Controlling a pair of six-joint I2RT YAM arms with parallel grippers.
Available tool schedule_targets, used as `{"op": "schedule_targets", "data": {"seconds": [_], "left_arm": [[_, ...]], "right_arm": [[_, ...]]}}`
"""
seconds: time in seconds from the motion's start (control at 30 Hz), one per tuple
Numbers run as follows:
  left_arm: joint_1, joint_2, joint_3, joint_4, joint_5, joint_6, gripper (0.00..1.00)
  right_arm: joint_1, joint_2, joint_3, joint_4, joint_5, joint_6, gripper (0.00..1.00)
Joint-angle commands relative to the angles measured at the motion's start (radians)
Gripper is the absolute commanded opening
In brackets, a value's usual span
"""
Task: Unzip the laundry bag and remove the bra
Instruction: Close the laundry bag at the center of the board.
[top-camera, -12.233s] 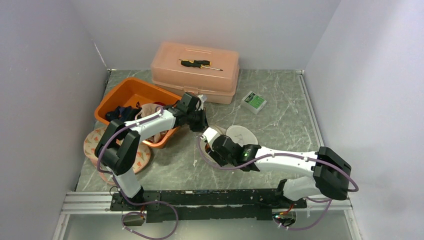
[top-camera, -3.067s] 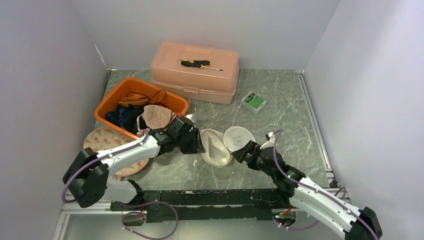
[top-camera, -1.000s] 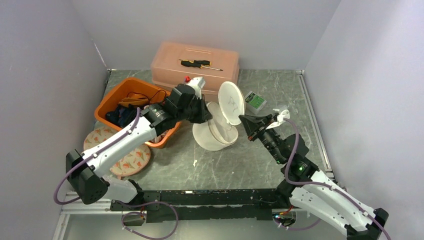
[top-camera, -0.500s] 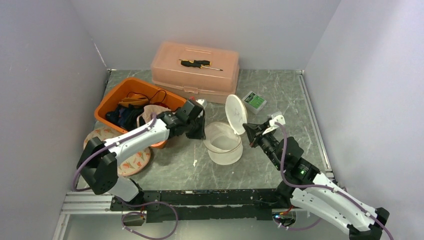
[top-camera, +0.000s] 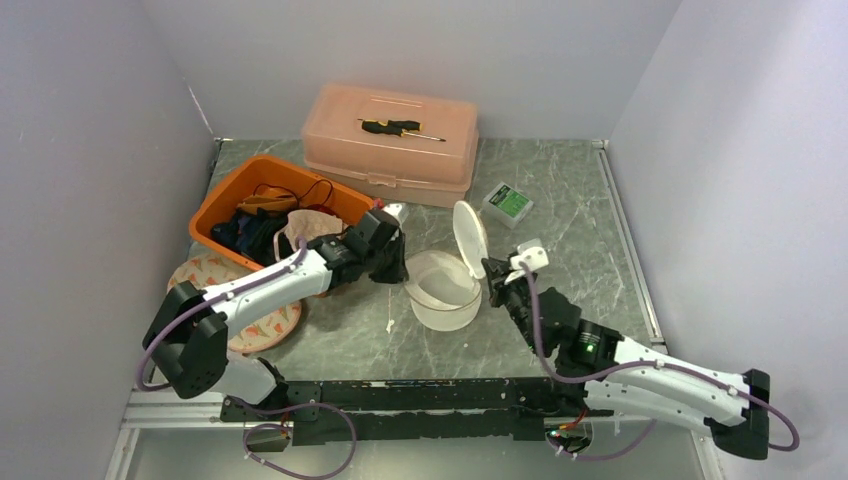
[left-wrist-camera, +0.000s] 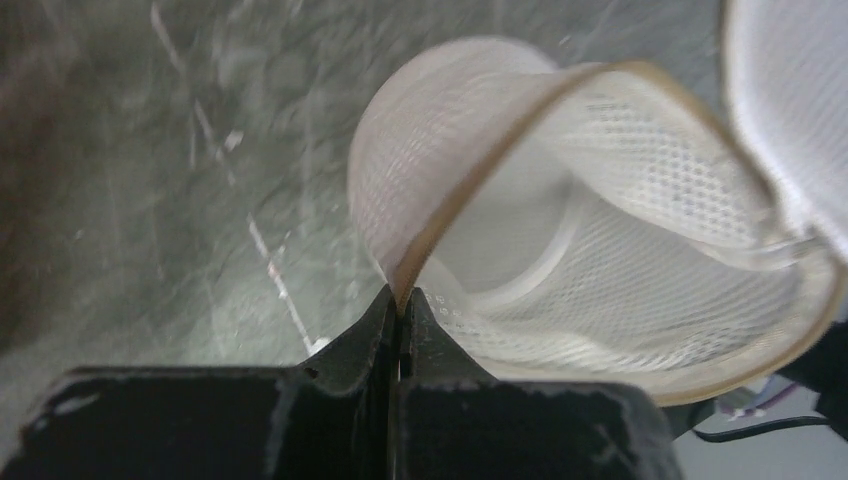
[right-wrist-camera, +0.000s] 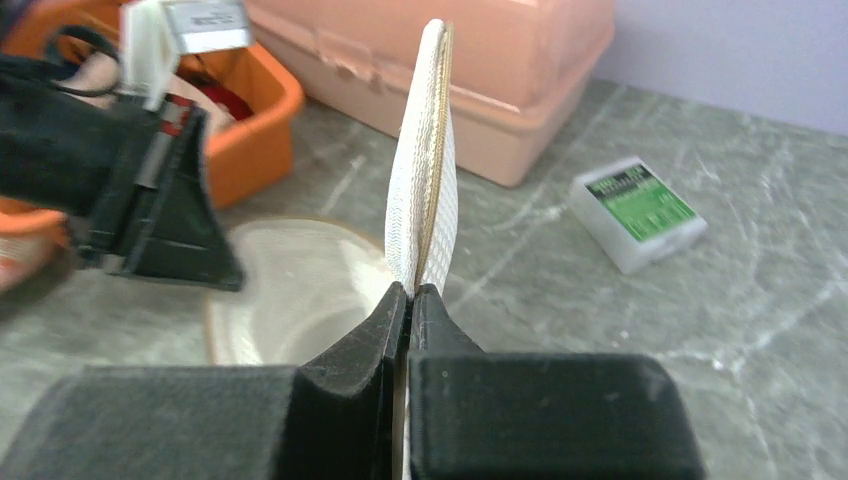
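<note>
The laundry bag (top-camera: 440, 292) is a round white mesh tub that stands unzipped on the table. Its lid (top-camera: 466, 235) is turned upright at the right side. My left gripper (top-camera: 402, 268) is shut on the tan rim (left-wrist-camera: 520, 120) at the bag's left side, seen close in the left wrist view (left-wrist-camera: 402, 298). My right gripper (top-camera: 490, 270) is shut on the lower edge of the lid (right-wrist-camera: 425, 160), its fingertips meeting on it (right-wrist-camera: 410, 290). The inside of the bag shows only mesh. A beige bra (top-camera: 312, 228) lies on the clothes in the orange bin (top-camera: 250, 185).
A peach toolbox (top-camera: 390, 140) with a screwdriver (top-camera: 400, 127) on top stands at the back. A small green and white box (top-camera: 507, 203) lies right of it. A patterned round mat (top-camera: 255, 322) sits under the bin's near corner. Walls close in left, back and right.
Both grippers have come up, the right one with the lid, while the bag still rests on the table. The lid is now upright.
</note>
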Motion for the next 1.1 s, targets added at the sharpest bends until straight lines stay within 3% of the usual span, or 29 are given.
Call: {"op": "schedule_targets", "data": {"seconds": [0.0,0.2,0.33,0.4,0.5,0.6,0.83,1.07], "left_arm": [[0.002,-0.022,-0.029,0.021,-0.012,-0.033,0.03],[0.002,-0.073,-0.023,-0.007,-0.012,-0.046,0.03],[0.002,-0.106,-0.018,-0.021,-0.012,-0.051,0.07],[0.002,-0.116,-0.002,-0.034,-0.012,-0.049,0.21],[0.002,-0.126,0.045,-0.076,-0.012,-0.043,0.6],[0.002,-0.143,0.111,-0.114,-0.012,-0.059,0.77],[0.004,-0.126,0.31,-0.183,-0.012,-0.267,0.93],[0.004,0.035,0.552,-0.288,0.027,-0.44,0.94]], "right_arm": [[0.06,0.057,-0.026,0.097,0.259,-0.028,0.0],[0.103,0.102,-0.035,0.186,0.372,-0.075,0.0],[0.113,0.091,-0.029,0.225,0.361,-0.156,0.0],[0.123,0.076,-0.029,0.258,0.326,-0.205,0.0],[0.123,0.078,-0.009,0.245,0.295,-0.233,0.0],[0.126,0.078,-0.01,0.231,0.27,-0.235,0.0],[0.137,0.071,-0.043,0.273,0.241,-0.266,0.0],[0.145,0.098,-0.039,0.282,0.253,-0.286,0.0]]}}
